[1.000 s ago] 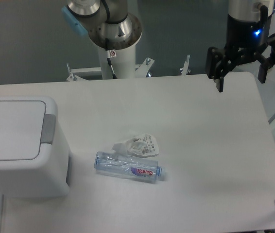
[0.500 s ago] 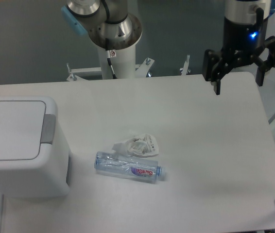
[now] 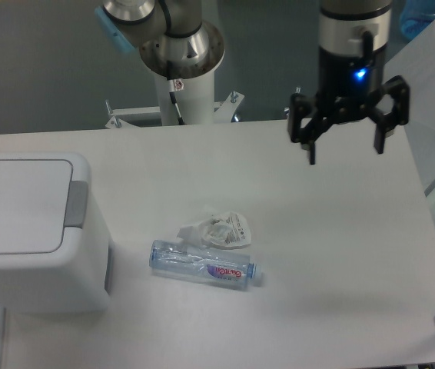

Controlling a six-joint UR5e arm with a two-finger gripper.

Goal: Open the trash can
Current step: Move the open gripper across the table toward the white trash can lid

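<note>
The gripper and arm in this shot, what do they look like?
The gripper is black, with two angular fingers on linkages, under a silver-grey wrist cylinder with a blue light. The arm's base joint is silver with a light-blue cap; a thin cable runs down the white column.

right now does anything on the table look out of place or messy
Yes: a clear bottle lies on its side mid-table with a crumpled wrapper right behind it, loose litter beside the trash can, whose lid is shut. Nothing looks spilled.
</note>
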